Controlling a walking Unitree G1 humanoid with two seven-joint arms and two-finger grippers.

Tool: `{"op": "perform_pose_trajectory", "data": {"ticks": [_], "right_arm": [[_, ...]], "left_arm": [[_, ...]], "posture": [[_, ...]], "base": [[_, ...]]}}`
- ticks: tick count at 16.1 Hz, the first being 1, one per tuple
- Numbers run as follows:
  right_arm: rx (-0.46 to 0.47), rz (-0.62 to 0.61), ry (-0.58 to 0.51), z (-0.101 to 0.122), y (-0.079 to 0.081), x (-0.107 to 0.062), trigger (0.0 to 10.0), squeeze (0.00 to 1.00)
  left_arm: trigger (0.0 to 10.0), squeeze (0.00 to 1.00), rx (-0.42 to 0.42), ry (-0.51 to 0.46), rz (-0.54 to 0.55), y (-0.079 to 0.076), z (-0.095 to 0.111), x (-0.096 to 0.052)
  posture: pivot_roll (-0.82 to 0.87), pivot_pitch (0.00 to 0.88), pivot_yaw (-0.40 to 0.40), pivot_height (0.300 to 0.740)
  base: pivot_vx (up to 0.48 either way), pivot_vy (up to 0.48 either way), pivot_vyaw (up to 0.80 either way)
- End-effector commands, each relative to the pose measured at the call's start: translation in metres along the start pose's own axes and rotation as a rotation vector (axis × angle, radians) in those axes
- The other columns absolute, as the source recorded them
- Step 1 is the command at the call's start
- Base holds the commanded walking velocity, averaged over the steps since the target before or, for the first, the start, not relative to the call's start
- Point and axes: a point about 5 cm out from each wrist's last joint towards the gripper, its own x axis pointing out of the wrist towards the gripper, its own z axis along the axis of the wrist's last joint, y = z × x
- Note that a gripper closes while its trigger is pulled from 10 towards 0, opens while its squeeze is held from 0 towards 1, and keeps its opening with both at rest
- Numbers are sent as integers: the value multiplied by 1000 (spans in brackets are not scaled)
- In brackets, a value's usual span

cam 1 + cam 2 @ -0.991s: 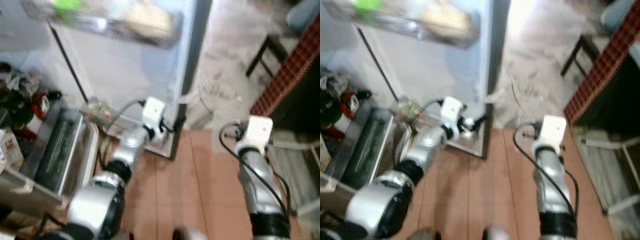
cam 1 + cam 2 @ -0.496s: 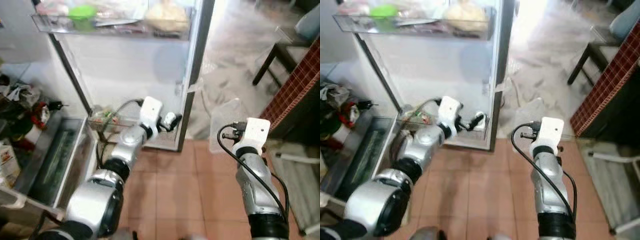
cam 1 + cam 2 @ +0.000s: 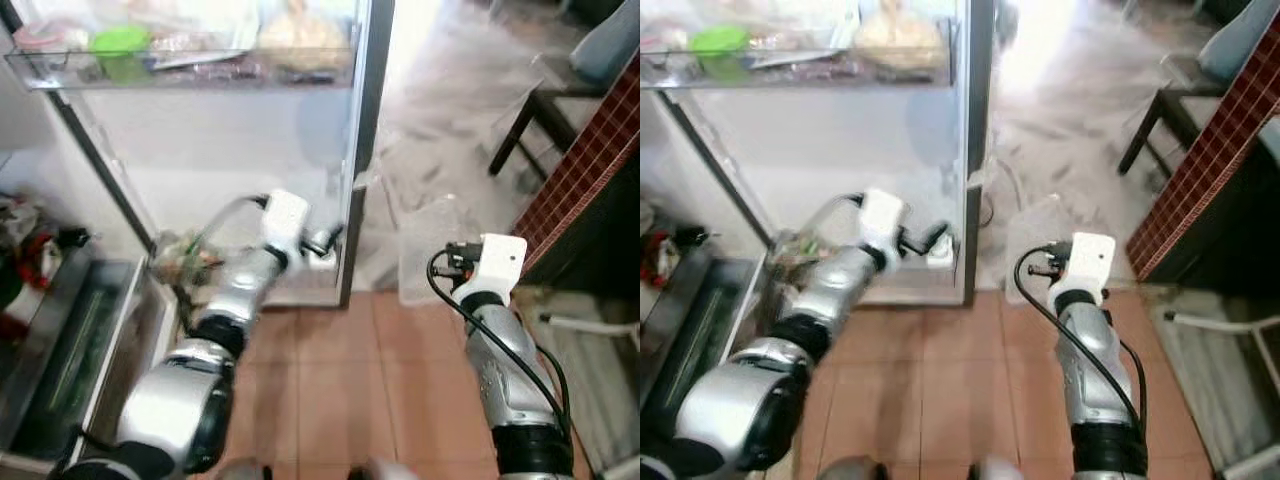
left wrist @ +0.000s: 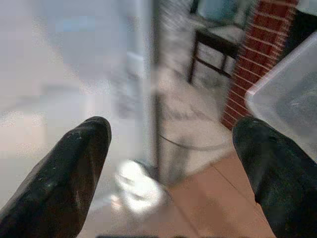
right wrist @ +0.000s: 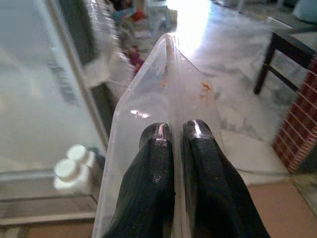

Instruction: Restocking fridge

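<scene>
Terracotta floor tiles point(image 3: 330, 380) run up to the open fridge door point(image 3: 250, 150); right gripper point(image 5: 171, 144) pinches a clear container point(image 5: 163, 94) that hasn't gone in, left gripper point(image 4: 168, 148) spread wide near the door's lower shelf

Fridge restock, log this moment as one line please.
left gripper: jaws open, by fridge door | right gripper: jaws shut on clear container | door shelf: stocked

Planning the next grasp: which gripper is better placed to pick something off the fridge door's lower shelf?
Left. The left gripper is open and empty, already at the lower door shelf by the white-capped bottles. The right gripper is shut on a clear plastic container, further from the door.
</scene>
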Motion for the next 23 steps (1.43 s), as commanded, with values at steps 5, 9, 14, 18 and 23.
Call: {"op": "perform_pose_trajectory", "data": {"ticks": [5, 9, 14, 18, 23], "right_arm": [[20, 84, -9, 5, 12, 6, 10000, 0], [22, 179, -51, 11, 24, 8, 10000, 0], [-1, 296, -67, 19, 37, 15, 10000, 0], [-22, 276, -69, 18, 36, 19, 10000, 0], [-13, 298, -75, 17, 45, 19, 10000, 0]], "left_arm": [[10000, 0, 49, -40, 268, 66, -17, -66], [10000, 0, 23, -131, 409, 71, -17, -120], [10000, 0, 4, -57, 496, 62, -26, -146], [10000, 0, -55, -75, 528, 55, -19, -142], [10000, 0, -66, -62, 552, 50, -20, -142]], "posture": [[21, 33, -3, 740], [43, 32, -11, 740], [56, 26, -23, 740], [58, 39, -10, 740], [51, 27, -7, 740]], "base": [[0, 0, 0], [0, 0, 0], [0, 0, 794], [0, 0, 795], [0, 0, 800]]}}
